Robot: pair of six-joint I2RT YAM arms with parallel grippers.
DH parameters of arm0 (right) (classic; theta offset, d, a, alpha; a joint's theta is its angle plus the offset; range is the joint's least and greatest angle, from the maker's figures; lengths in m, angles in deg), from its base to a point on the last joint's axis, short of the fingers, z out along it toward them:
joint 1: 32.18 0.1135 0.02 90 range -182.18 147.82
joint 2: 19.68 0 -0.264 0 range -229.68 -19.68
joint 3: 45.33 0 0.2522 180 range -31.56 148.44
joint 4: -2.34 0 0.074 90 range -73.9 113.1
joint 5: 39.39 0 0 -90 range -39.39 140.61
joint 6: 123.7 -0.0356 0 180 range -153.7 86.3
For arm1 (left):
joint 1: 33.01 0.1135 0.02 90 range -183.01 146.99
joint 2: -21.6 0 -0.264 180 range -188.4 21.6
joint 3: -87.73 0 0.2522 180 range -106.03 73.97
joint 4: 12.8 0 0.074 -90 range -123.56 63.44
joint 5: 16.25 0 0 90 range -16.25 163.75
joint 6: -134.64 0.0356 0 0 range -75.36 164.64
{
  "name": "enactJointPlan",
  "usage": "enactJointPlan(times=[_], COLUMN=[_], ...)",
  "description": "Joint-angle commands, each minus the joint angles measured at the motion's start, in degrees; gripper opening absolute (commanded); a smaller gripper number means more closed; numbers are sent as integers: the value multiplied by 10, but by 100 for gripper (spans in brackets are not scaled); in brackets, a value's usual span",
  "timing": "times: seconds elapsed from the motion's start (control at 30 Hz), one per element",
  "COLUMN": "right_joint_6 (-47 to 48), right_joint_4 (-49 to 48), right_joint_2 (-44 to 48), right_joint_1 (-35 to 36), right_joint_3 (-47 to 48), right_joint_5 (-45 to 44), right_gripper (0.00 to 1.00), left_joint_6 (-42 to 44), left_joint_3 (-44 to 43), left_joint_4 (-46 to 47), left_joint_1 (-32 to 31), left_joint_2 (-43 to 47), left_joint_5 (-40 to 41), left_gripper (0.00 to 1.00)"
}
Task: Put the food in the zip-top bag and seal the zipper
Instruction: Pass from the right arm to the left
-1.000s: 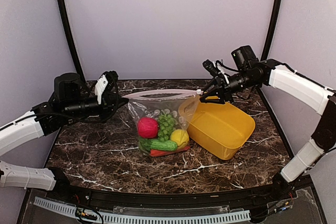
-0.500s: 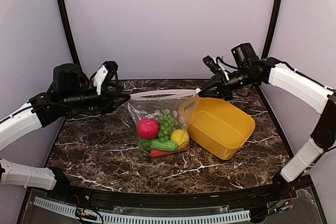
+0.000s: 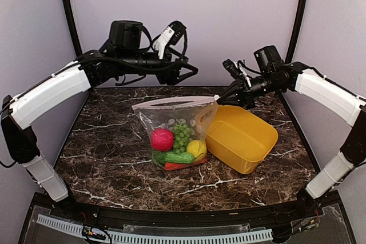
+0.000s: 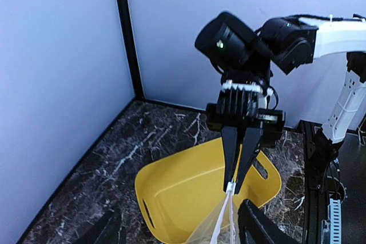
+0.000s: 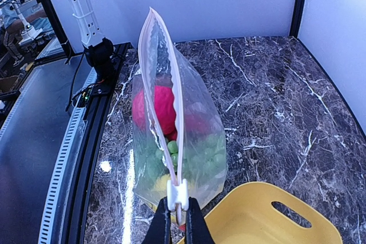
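Observation:
The zip-top bag (image 3: 170,119) stands upright on the marble table, hanging from its right top corner. The food shows through it: a red ball (image 3: 161,139), green grapes (image 3: 181,135), a lemon (image 3: 196,149), a cucumber (image 3: 177,157) and a carrot beneath. My right gripper (image 3: 220,100) is shut on the zipper's white slider (image 5: 178,194) at that corner. In the right wrist view the two zipper strips (image 5: 171,84) bow slightly apart along the mouth. My left gripper (image 3: 184,75) hovers open, high above and behind the bag, touching nothing.
A yellow basket (image 3: 243,141) lies tilted right of the bag, touching it, under my right gripper. Black frame posts (image 3: 70,27) and lilac walls close in the back and sides. In the left wrist view the basket (image 4: 183,187) shows no contents.
My left gripper opened, let go of the bag's left end, and rose up and to the right. My right gripper closed on the slider. The bag's left corner sagged slightly.

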Motion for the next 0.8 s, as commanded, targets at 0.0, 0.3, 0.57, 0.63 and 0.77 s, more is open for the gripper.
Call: enactJointPlan(times=[0.0,0.3,0.57,0.63,0.77], right_joint_6=[0,-2,-8,-10,-10], right_joint_4=[-17,-17,-17,-17,-17], right_joint_2=[30,34,30,29,30], right_joint_1=[3,6,10,11,13], right_joint_3=[-5,-5,-4,-2,-2], right_joint_5=[9,2,-4,-5,-7], right_gripper=[0,0,0,0,0], left_joint_6=[-10,-9,-1,0,1], left_joint_3=[-50,-106,-109,-113,-124], left_joint_4=[-57,-95,-107,-109,-116], left_joint_1=[-23,-41,-46,-46,-46], left_joint_2=[-69,-144,-166,-172,-184], left_joint_5=[-55,-90,-90,-88,-95], left_gripper=[65,57,47,45,40])
